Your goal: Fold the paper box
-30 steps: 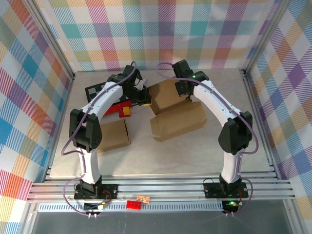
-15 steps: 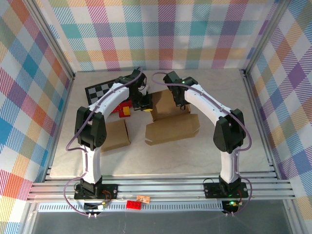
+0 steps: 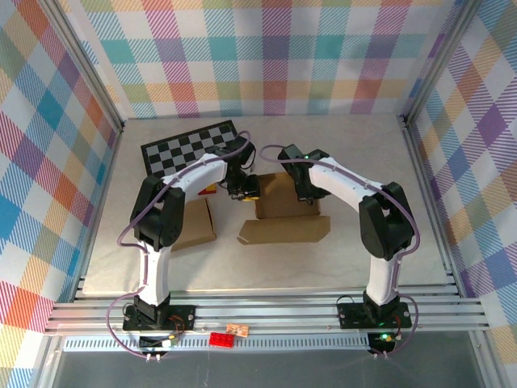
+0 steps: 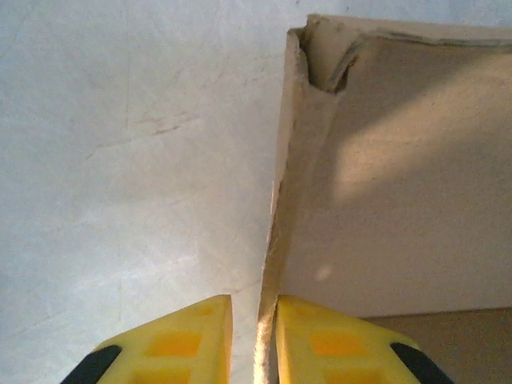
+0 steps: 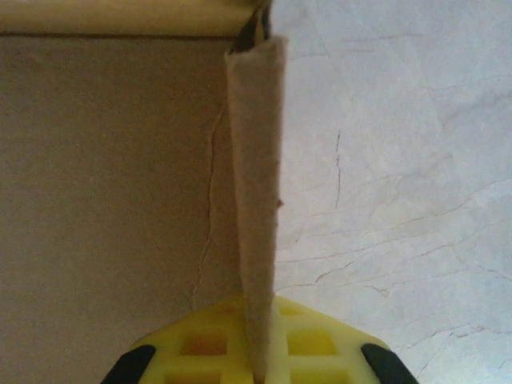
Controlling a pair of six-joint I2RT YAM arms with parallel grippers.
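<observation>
The brown paper box [image 3: 283,194] lies in the middle of the table with its long front flap [image 3: 283,230] spread flat toward me. My left gripper [image 3: 246,187] is at the box's left wall. In the left wrist view that wall's edge [image 4: 276,200] runs up between the yellow fingers [image 4: 184,336]. It rests against the right finger, and a slit of table shows on the other side, so the left gripper [image 4: 254,302] is slightly open. My right gripper [image 3: 309,194] is shut on the box's right wall [image 5: 254,160], pinched between its pads [image 5: 258,308].
A black-and-white chessboard [image 3: 190,145] lies at the back left. A second brown cardboard piece [image 3: 190,222] sits by the left arm, with a small red item [image 3: 203,191] beside it. Plaid walls enclose the table on three sides.
Both arms carried the box toward me and lowered it, and the front flap has flattened. The left jaws eased apart from a tight pinch. The chessboard is now uncovered.
</observation>
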